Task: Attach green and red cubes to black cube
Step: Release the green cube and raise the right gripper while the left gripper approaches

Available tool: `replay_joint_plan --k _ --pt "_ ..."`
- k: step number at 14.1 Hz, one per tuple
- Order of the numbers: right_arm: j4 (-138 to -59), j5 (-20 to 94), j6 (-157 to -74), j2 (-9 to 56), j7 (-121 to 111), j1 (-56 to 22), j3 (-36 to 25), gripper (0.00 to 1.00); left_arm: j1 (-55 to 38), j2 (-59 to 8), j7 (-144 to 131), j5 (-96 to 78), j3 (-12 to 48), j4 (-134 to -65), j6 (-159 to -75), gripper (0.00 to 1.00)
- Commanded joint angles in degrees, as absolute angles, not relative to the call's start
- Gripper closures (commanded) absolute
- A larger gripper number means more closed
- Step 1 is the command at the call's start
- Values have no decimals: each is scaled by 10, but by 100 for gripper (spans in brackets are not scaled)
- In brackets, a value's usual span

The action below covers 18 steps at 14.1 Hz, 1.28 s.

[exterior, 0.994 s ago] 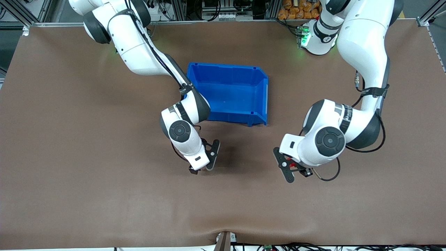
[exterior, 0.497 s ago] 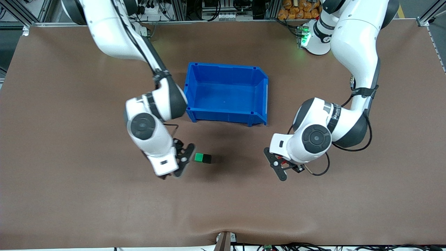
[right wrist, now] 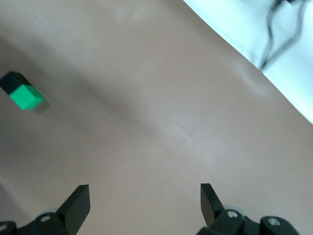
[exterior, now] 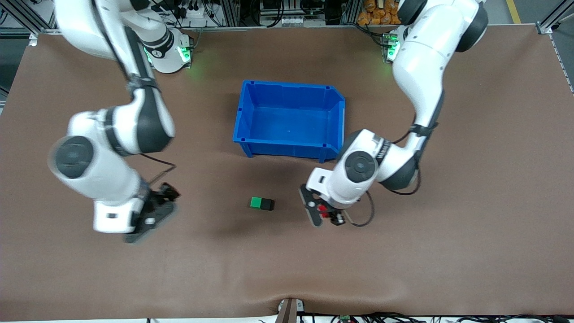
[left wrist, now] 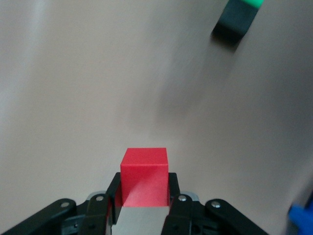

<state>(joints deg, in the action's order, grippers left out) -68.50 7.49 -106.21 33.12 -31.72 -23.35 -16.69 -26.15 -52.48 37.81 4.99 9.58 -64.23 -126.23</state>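
Note:
A green cube (exterior: 256,202) and a black cube (exterior: 267,204) lie side by side, touching, on the brown table, nearer to the front camera than the blue bin. My left gripper (exterior: 323,211) is shut on a red cube (exterior: 321,207) and hangs over the table beside the black cube, toward the left arm's end. In the left wrist view the red cube (left wrist: 145,176) sits between the fingers, with the black cube (left wrist: 235,22) and green cube (left wrist: 252,2) apart from it. My right gripper (exterior: 154,213) is open and empty over bare table toward the right arm's end. The right wrist view shows the green cube (right wrist: 27,96) and the open right gripper (right wrist: 144,200).
An empty blue bin (exterior: 244,114) stands mid-table, farther from the front camera than the cubes. A corner of it shows in the left wrist view (left wrist: 301,218). The brown mat's front edge has a small bump (exterior: 289,303).
My right gripper left the green and black cubes and swung away toward its end of the table. My left gripper carried the red cube closer to the black cube.

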Motion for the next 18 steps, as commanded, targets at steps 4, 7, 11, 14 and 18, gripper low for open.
replay_joint_plan --k 4,7,11,14,18 --pt "-726 71 -963 210 -304 -162 -174 0 -301 -583 390 44 88 -579 -1261 100" --pt "-729 70 -911 189 -305 -142 -200 0 -326 -594 397 44 87 -568 -1260 100" --pt "-733 69 -863 159 -298 -142 -247 0 -340 -616 415 44 83 -558 -1262 100" --pt "-759 71 -840 130 -222 -142 -249 0 -348 -634 417 44 81 -541 -1262 100" --pt "-822 69 -848 73 -159 -80 -161 0 -356 -648 417 44 82 -517 -1265 100"
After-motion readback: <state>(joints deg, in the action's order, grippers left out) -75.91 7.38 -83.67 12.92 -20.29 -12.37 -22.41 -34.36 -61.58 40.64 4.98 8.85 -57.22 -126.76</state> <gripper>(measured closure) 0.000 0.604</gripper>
